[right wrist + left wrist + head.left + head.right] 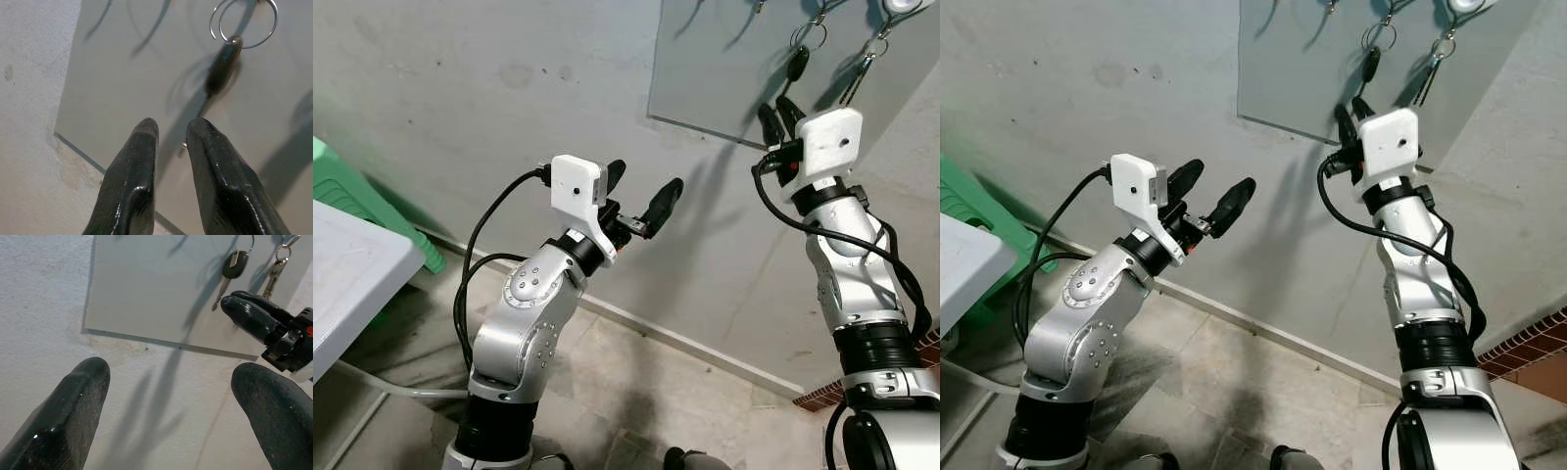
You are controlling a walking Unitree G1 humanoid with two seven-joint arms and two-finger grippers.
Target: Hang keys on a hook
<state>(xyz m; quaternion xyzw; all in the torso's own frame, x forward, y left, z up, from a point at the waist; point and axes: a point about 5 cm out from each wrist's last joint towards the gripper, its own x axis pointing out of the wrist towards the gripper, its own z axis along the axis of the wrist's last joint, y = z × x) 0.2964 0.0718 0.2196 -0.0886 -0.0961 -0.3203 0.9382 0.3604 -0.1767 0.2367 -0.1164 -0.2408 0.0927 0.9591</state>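
A grey panel (705,69) is fixed to the wall. A black-headed key (797,65) hangs against it from a wire ring (244,24), and a second bunch of keys (860,76) hangs just to its right. My right gripper (775,104) is raised just below the black key (220,71), pointing up at it. Its fingers stand a narrow gap apart with nothing between them. My left gripper (644,178) is held lower and to the left, in front of the bare wall. It is open wide and holds nothing.
A white table (352,264) stands at the left with a green plastic stool (352,196) behind it. The rough grey wall meets a tiled floor (646,382) below. A brick edge (925,348) shows at the far right.
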